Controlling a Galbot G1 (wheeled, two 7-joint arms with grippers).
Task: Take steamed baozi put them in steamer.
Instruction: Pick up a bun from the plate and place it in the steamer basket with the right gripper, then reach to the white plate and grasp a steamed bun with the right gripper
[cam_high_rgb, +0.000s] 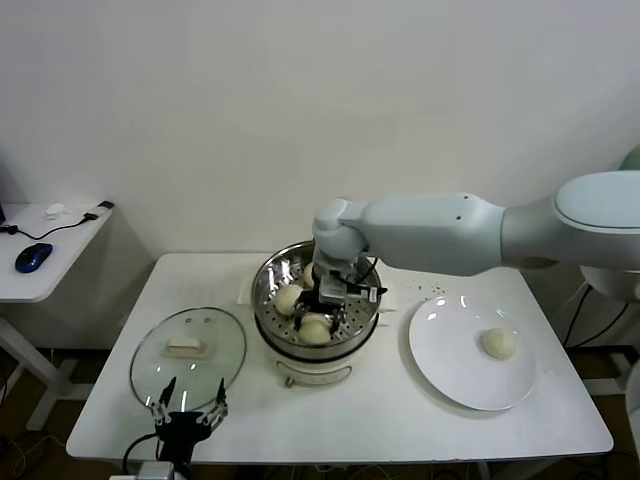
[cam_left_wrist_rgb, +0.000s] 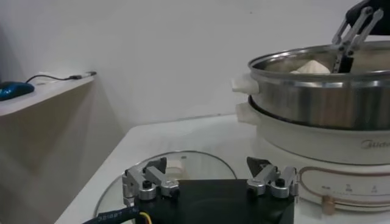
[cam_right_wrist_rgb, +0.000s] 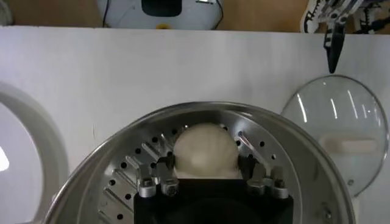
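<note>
The steamer (cam_high_rgb: 266, 300) stands mid-table on its cream base. My right gripper (cam_high_rgb: 319, 322) reaches down into it, open around a baozi (cam_high_rgb: 315, 331) that rests on the perforated tray near the front rim. In the right wrist view the fingers (cam_right_wrist_rgb: 163, 165) stand on both sides of this baozi (cam_right_wrist_rgb: 205, 149). Two more baozi (cam_high_rgb: 289, 298) lie behind it in the steamer. One baozi (cam_high_rgb: 498, 343) lies on the white plate (cam_high_rgb: 450, 370). My left gripper (cam_high_rgb: 188, 408) hangs open and empty by the table's front left edge.
The glass lid (cam_high_rgb: 188, 345) with its white handle lies flat left of the steamer, just beyond my left gripper (cam_left_wrist_rgb: 207, 176). The steamer (cam_left_wrist_rgb: 317, 103) rises to that gripper's right. A side desk with a blue mouse (cam_high_rgb: 33, 256) stands far left.
</note>
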